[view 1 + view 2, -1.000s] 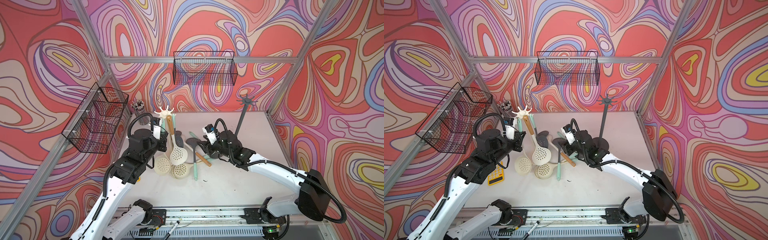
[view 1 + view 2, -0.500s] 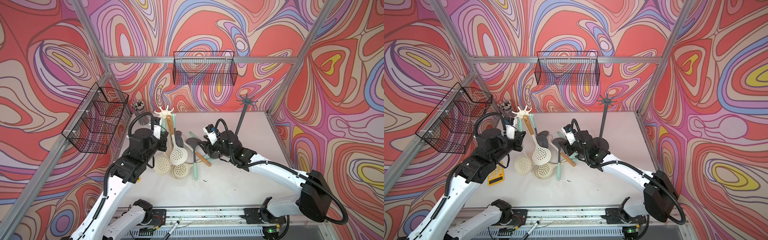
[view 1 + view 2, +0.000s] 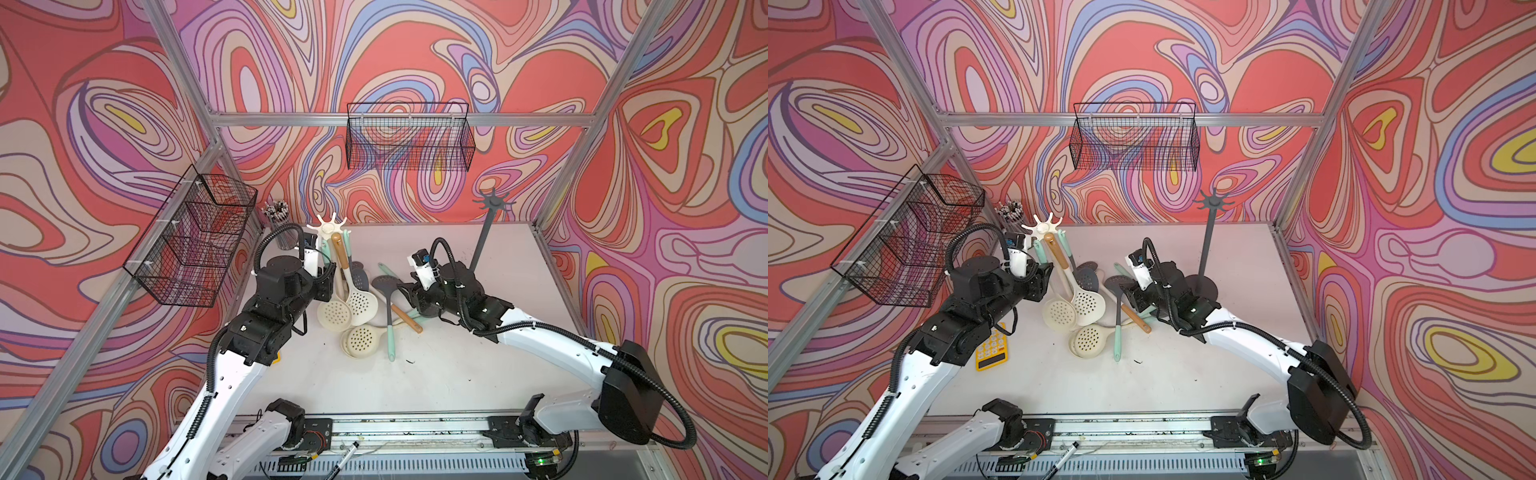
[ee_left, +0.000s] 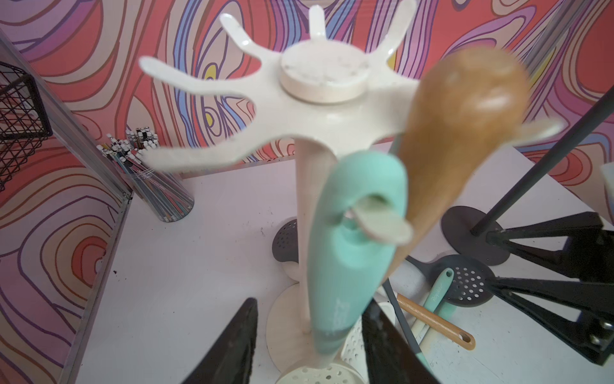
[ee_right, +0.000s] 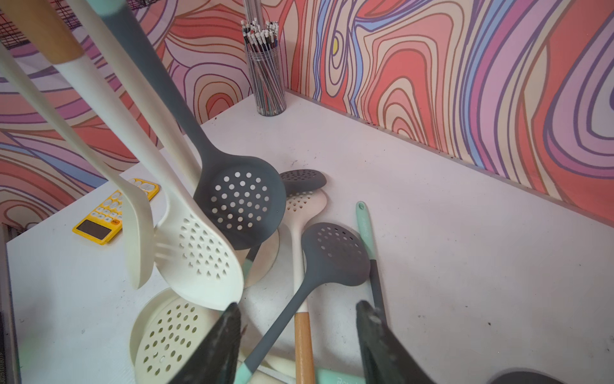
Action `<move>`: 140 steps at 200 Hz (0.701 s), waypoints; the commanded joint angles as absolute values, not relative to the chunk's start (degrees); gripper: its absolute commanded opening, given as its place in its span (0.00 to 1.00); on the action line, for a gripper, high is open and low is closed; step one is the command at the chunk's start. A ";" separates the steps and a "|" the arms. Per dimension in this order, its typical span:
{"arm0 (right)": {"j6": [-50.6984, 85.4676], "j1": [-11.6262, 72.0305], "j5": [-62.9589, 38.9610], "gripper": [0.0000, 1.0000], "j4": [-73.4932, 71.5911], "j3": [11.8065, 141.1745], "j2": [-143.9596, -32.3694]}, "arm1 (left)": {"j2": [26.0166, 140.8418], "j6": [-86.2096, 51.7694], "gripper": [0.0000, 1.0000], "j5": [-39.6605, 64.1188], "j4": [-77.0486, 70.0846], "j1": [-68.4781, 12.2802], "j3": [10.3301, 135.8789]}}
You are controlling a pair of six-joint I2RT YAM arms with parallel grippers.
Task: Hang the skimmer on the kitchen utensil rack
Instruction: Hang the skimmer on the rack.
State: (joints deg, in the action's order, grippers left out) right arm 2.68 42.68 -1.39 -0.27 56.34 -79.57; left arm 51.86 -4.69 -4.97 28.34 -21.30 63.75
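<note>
Skimmer (image 4: 349, 252), one, cream perforated head and mint handle: hangs upright from the cream utensil rack (image 4: 322, 76), with one hook arm (image 4: 382, 229) passing through the hole in its handle.

Left end effector (image 4: 310, 302): open. Its fingers (image 4: 232, 342) stand one on each side of the mint handle, low down. A clear gap shows on one side; the other finger sits just beside the handle, contact not clear.

Further skimmers on the same rack, two: a wood-handled cream skimmer (image 4: 461, 109) just beside the first, and a grey skimmer (image 5: 239, 202). Hanging total, three.

Loose skimmers (image 3: 359, 340) on the desk (image 3: 457, 374), in an overlapping pile at the rack's foot: at least five can be told apart, with cream and grey heads, wooden and mint handles. The exact count is unclear where they overlap.

Right end effector (image 5: 299, 306): open, holding nothing, poised over the handles in the pile.

Racks, two: the cream one at the left rear of the desk, and a dark grey rack (image 3: 482, 237) well apart toward the right rear.

Wire baskets, two: back-wall basket (image 3: 409, 141) and left-wall basket (image 3: 195, 245).

Pen cup (image 4: 159, 189), one, in the left rear corner.

Yellow calculator (image 5: 109, 212), one, on the desk beside the left arm.
</note>
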 commanded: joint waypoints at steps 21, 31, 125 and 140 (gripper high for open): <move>4.14 42.37 1.54 0.57 4.02 58.69 -80.63 | 51.74 -4.16 0.72 -4.36 31.35 -20.73 65.80; 4.56 42.28 1.73 0.57 4.72 58.82 -81.16 | 51.47 -4.26 0.79 -3.98 31.94 -20.63 65.62; 7.42 42.02 0.18 0.57 3.86 56.89 -82.90 | 44.74 -8.55 1.00 -0.94 39.88 -18.98 59.97; 7.83 41.99 0.08 0.57 2.93 56.69 -83.18 | 43.44 -9.59 1.00 0.58 40.88 -17.60 58.30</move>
